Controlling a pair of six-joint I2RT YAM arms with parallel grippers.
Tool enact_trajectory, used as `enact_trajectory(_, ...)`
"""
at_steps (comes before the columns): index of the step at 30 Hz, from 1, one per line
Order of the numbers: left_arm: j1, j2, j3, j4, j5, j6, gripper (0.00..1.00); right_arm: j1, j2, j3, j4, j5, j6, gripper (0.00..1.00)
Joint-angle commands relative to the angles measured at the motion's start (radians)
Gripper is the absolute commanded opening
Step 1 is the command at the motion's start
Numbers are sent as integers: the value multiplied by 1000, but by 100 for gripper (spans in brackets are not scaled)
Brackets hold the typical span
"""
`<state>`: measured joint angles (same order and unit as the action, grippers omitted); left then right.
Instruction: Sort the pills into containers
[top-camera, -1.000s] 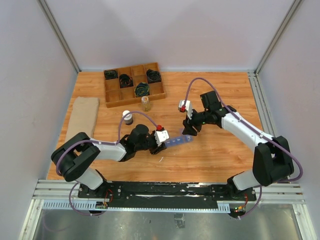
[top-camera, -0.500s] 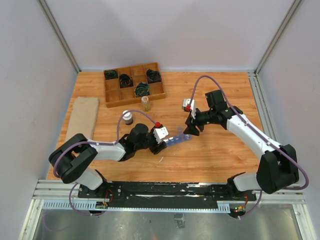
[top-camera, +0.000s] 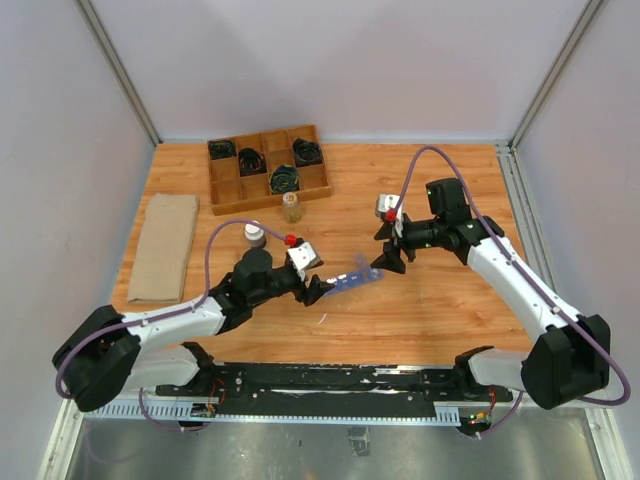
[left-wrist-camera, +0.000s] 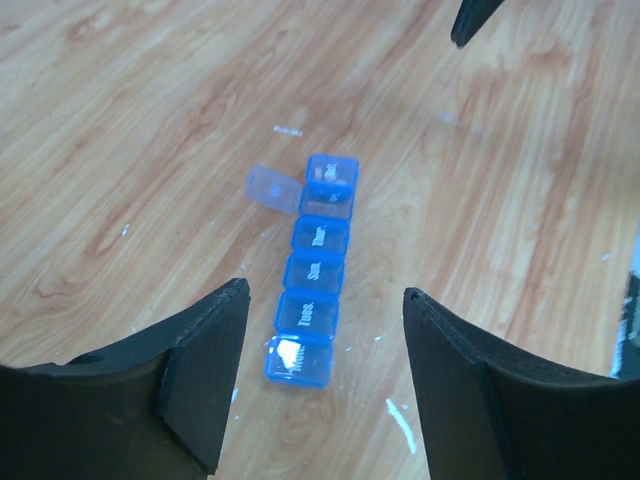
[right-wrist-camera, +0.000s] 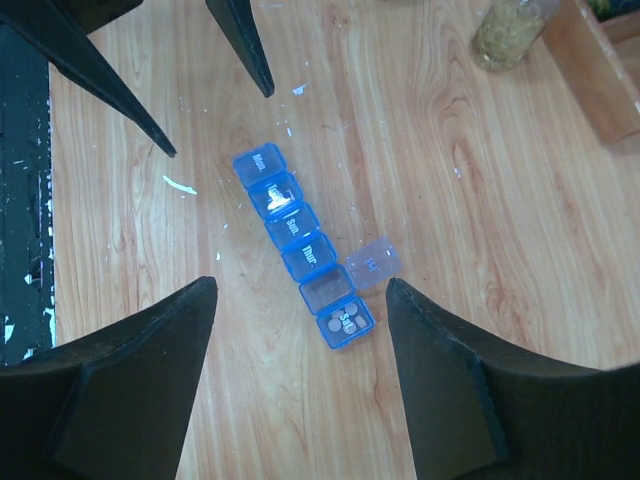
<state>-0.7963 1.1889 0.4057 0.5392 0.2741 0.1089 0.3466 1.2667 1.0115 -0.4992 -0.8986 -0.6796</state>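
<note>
Well, nearest you, your left gripper (top-camera: 315, 288) hangs low over the tabletop (top-camera: 440, 310), jaws spread and holding nothing. At its 2 o'clock lies the blue pill organizer (top-camera: 356, 279), flat on the wood and running from 8 to 2 o'clock in the overhead view. Your right gripper (top-camera: 390, 258) sits over the strip's 2 o'clock end, jaws likewise spread and empty.

From overhead you get the strip only as a blue bar. The left wrist view shows you its labelled lids in a row, with one lid (left-wrist-camera: 272, 187) flipped out to the side. Only the right wrist view looks inside: the uncovered compartment (right-wrist-camera: 327, 292), and small round pieces (right-wrist-camera: 347, 323) in the end cell beside it.

Farther back, at 10 o'clock from the strip, stands the white bottle (top-camera: 255, 235). Beyond it the clear vial (top-camera: 291, 207) of yellowish pills (right-wrist-camera: 505, 35) stands upright just before the wooden tray (top-camera: 268, 168).
</note>
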Motion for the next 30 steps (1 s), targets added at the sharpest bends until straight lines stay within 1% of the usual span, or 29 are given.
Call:
enact_trajectory(1, -3, -107, -26, 33, -14, -124, 69, -26, -58, 26, -37, -63, -35, 73)
enact_trajectory(5, 38, -182, -18, 23, -16, -207, 76, -40, -103, 29, -45, -66, -40, 79)
enact_trajectory(10, 167, -212, 24, 10, 56, -330, 78, -45, -154, 33, -45, -71, -33, 87)
enact_trajectory(11, 188, -210, 34, 3, 57, -349, 79, -46, -162, 36, -45, -76, -29, 89)
enact_trajectory(16, 261, -159, 111, -50, 44, -393, 80, -46, -177, 88, -45, -101, 17, 99)
enact_trajectory(19, 292, -105, 150, -67, 25, -415, 80, -45, -171, 117, -42, -121, 56, 99)
enact_trajectory(21, 316, -64, 174, -79, 15, -431, 80, -45, -176, 95, -5, -135, 99, 98)
enact_trajectory(24, 342, 3, 236, -149, -42, -439, 80, -47, -199, 8, 72, -91, 144, 99)
enact_trajectory(26, 347, 59, 309, -221, -121, -437, 79, -47, -209, -36, 111, -100, 159, 99)
enact_trajectory(30, 348, 197, 459, -366, -269, -430, 78, -46, -203, -54, 137, -113, 184, 99)
